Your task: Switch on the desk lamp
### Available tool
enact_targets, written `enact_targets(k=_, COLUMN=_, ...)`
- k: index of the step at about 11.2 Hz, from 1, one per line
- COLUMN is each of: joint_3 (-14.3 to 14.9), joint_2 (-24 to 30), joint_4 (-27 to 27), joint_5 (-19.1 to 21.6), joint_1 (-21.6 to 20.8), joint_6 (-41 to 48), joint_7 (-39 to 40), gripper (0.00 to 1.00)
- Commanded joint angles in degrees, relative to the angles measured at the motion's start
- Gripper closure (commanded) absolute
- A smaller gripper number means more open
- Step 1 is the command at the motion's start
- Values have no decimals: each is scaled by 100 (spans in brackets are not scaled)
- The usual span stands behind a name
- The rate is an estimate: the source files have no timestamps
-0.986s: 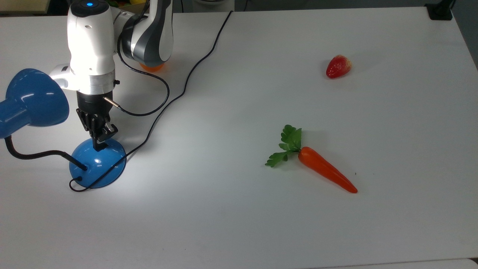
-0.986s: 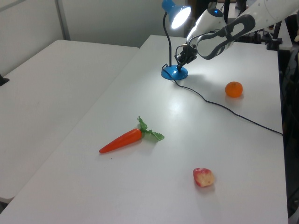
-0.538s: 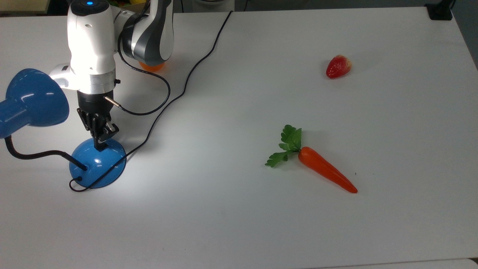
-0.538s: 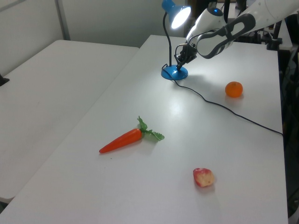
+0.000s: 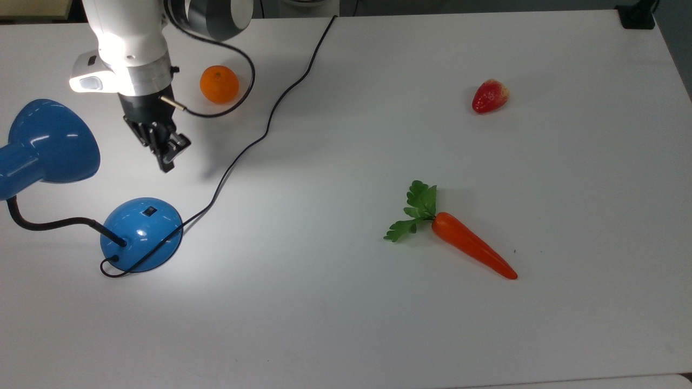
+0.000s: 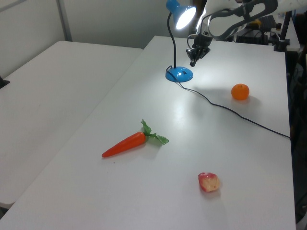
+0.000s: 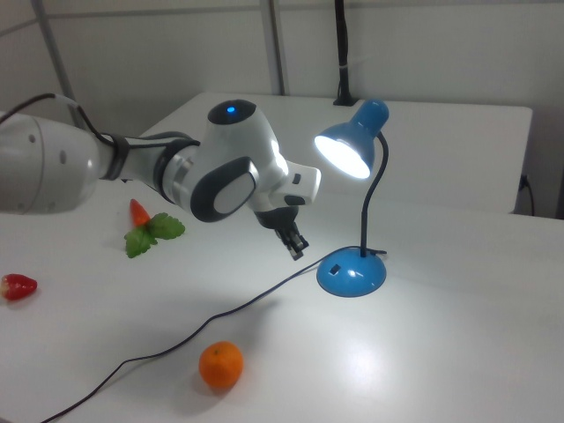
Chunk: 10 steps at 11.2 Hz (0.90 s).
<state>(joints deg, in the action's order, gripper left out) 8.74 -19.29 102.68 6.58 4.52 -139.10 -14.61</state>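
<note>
Above the table, end effector (image 5: 166,156) closed, desk lamp (image 5: 141,234) lit.

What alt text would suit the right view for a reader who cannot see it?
A lit blue desk lamp shines onto a white table, with the robot's gripper raised beside its base. An orange, a carrot and a strawberry lie around.
</note>
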Motion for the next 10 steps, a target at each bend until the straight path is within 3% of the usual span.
enact_targets(k=1, joint_3=49, joint_2=758, joint_4=332, joint_5=10, joint_1=-266, joint_6=1102, joint_7=555, gripper=98)
enact_targets(k=5, joint_3=66, joint_2=1059, joint_4=53, joint_5=1, joint_1=-373, joint_6=2507, joint_7=1030, gripper=93)
enact_targets(k=8, joint_3=5, joint_2=1321, joint_4=-2, joint_5=1, joint_1=-469, joint_6=3211, joint_7=1214, gripper=84)
enact_targets(k=9, joint_3=5, joint_2=1479, joint_4=-2, joint_5=10, joint_1=-504, joint_6=3484, joint_7=1346, gripper=73)
enact_targets(k=10, joint_3=5, joint_2=1654, joint_4=-2, joint_5=45, joint_1=-539, joint_6=3687, joint_7=1443, gripper=56)
